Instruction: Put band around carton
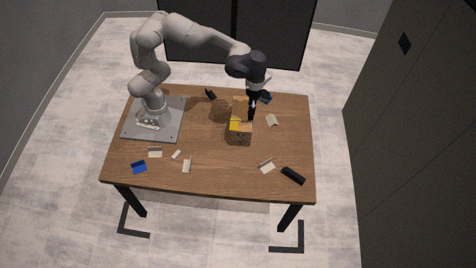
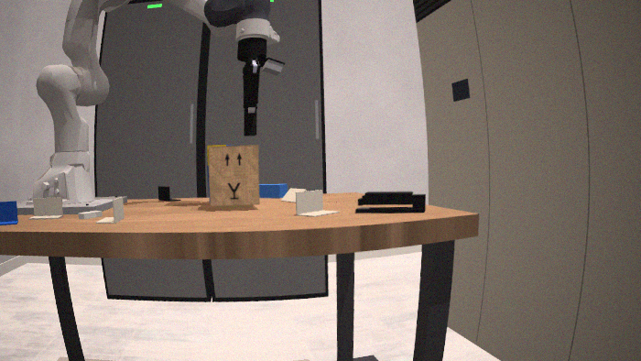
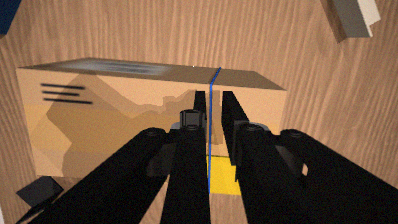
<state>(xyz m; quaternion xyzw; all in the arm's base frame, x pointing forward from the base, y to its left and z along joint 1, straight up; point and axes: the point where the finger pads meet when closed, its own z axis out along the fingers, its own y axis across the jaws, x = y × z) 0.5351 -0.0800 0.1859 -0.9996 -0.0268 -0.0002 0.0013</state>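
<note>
A brown carton (image 1: 242, 133) (image 2: 233, 176) (image 3: 125, 115) stands level on the wooden table (image 1: 217, 170). A yellow corner guard (image 1: 233, 124) (image 3: 223, 177) sits on one top corner; in the exterior view only a thin yellow edge (image 2: 215, 147) shows. A thin blue band (image 3: 215, 80) runs across the carton top, along the guard's inner edge. My gripper (image 1: 251, 118) (image 2: 250, 133) (image 3: 213, 106) points straight down a little above the carton top, over the band. Its fingers are nearly together with nothing between them.
A blue block (image 1: 264, 102) and a beige guard (image 1: 271, 120) lie just right of the carton. A small black block (image 1: 211, 94) lies behind it. More beige guards (image 1: 266, 166) (image 1: 186, 165), a blue block (image 1: 138, 166) and a long black block (image 1: 292, 175) lie near the front.
</note>
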